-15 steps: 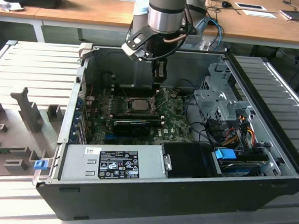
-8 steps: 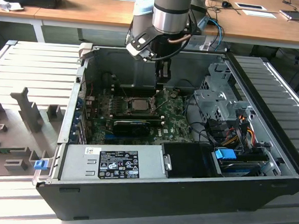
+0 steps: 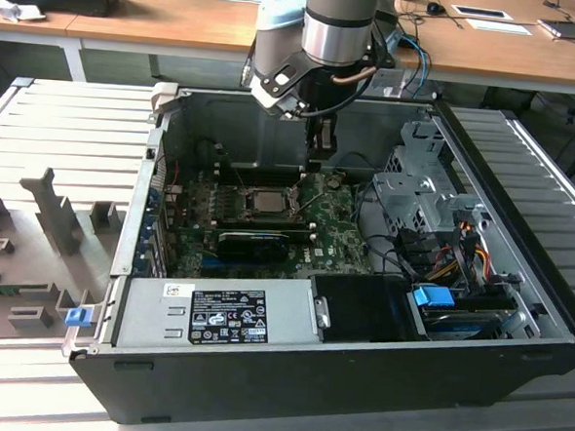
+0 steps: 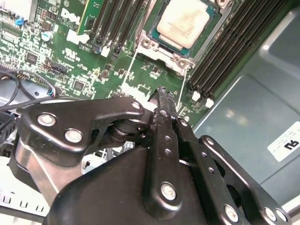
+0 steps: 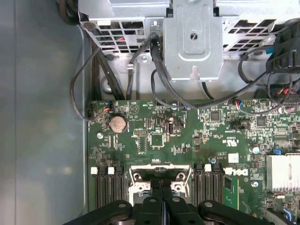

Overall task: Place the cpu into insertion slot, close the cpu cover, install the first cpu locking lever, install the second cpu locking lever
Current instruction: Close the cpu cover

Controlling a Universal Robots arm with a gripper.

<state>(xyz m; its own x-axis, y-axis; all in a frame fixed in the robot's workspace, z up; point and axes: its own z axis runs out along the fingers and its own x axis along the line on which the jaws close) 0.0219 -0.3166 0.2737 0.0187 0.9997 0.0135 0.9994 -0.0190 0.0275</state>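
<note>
The cpu (image 4: 185, 21), a pale grey square chip, lies flat in the insertion slot (image 3: 266, 201) on the green motherboard. Around it sits the cpu cover (image 4: 151, 44), a silvery frame that looks laid flat over the slot. Two thin wire levers (image 4: 131, 65) run out from the slot's corners; I cannot tell whether they are latched. My gripper (image 3: 317, 162) hangs inside the case, just off the slot on the exterior view's right. Its black fingers (image 4: 161, 101) are pressed together with nothing between them. In the first wrist view the gripper (image 5: 161, 186) overlaps the slot's metal frame (image 5: 140, 176).
Black memory slots (image 5: 108, 187) flank the slot on both sides. A long black card (image 3: 252, 241) lies nearer the power supply (image 3: 213, 314). A metal drive cage (image 3: 421, 185) with loose cables (image 5: 159, 84) stands on the exterior view's right. The case walls (image 3: 131, 225) enclose the board.
</note>
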